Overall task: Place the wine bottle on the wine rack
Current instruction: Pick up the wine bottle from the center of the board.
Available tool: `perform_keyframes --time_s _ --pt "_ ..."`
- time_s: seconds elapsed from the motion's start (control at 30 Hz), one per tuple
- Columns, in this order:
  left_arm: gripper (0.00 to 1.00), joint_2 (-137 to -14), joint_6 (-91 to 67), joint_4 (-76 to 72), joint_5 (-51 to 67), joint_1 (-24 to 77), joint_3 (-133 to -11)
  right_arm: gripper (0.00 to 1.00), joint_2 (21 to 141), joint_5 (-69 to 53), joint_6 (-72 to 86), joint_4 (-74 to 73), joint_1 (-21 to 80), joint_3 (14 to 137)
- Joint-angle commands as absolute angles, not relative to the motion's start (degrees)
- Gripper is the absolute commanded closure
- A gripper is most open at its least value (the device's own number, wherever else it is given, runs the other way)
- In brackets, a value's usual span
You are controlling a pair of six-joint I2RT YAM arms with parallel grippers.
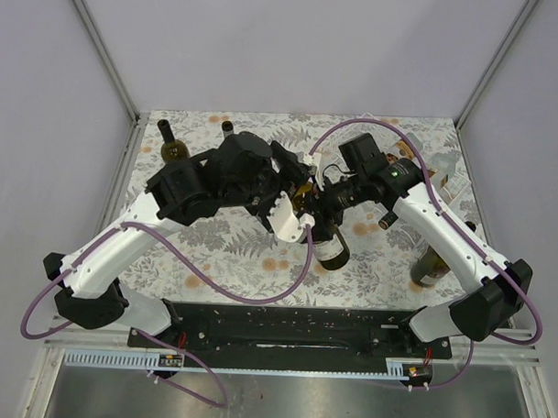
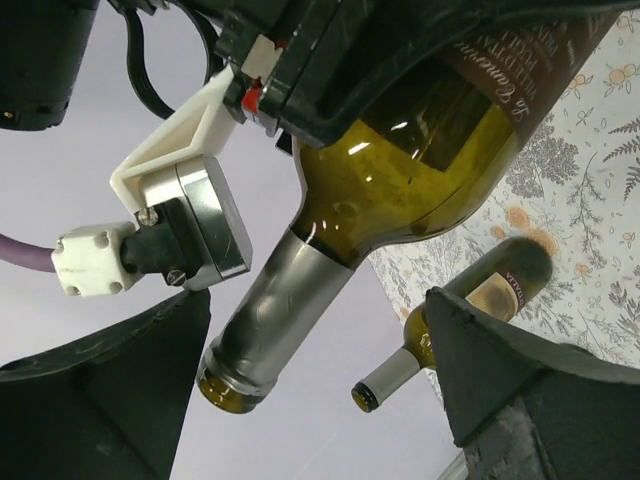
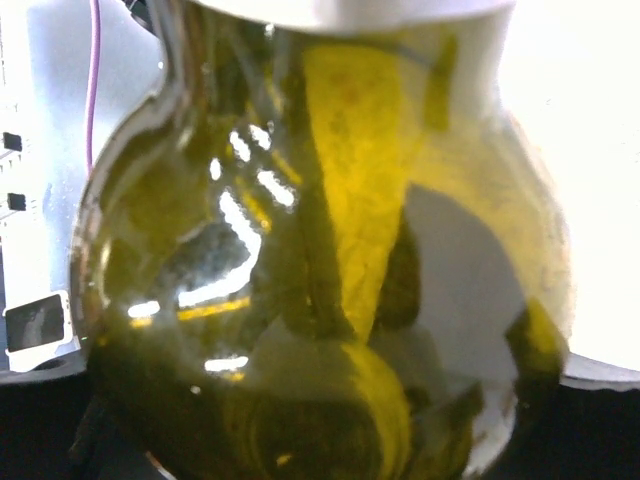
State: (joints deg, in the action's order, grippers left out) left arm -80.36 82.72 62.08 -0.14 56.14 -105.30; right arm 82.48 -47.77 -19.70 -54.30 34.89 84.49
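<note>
Clamping wine bottle (image 2: 420,170), right end effector (image 2: 335,65); neck within spread left end effector (image 2: 320,400)

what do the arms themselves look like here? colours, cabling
Both the left arm and right arm: white link shells, black joint housings, black fingers. A purple cable loops along each. A white bracket carries a silver camera; a green light shows on the right wrist.

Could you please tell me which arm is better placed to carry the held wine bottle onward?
Right. The right gripper is clamped on the shoulder of the wine bottle, while the left gripper stands open, its fingers either side of the neck, gripping nothing.
</note>
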Motion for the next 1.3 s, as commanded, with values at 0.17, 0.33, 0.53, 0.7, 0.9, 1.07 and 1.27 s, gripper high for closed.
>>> perform_keyframes --time_s 0.17,0.33,0.53,0.7,0.9,1.07,1.27 --pt "0.16 -80.68 87.28 62.66 -4.66 56.95 -100.64 1.0 81.04 -54.49 -19.42 -53.53 35.51 86.57" --pt "0.22 -80.25 86.49 63.28 -4.04 56.95 -98.62 1.0 81.03 -55.55 -18.9 -53.53 35.42 86.92" --pt "0.28 -79.63 84.73 64.51 -1.32 57.57 -97.39 1.0 81.47 -57.3 -18.28 -54.14 34.19 88.06" --pt "0.33 -79.63 83.24 65.04 -0.26 58.8 -95.1 1.0 82.26 -59.32 -17.67 -54.67 33.75 88.86" --pt "0.41 -80.68 82.71 65.57 1.67 59.59 -94.49 1.0 83.41 -60.64 -18.19 -55.46 33.31 89.21" --pt "0.51 -81.47 82.97 65.74 1.06 60.2 -93.17 1.0 83.58 -61.26 -18.54 -55.81 33.31 89.3" --pt "0.66 -81.91 82.88 65.74 0.53 60.73 -92.2 1.0 83.58 -61.44 -19.16 -56.6 33.14 89.38"
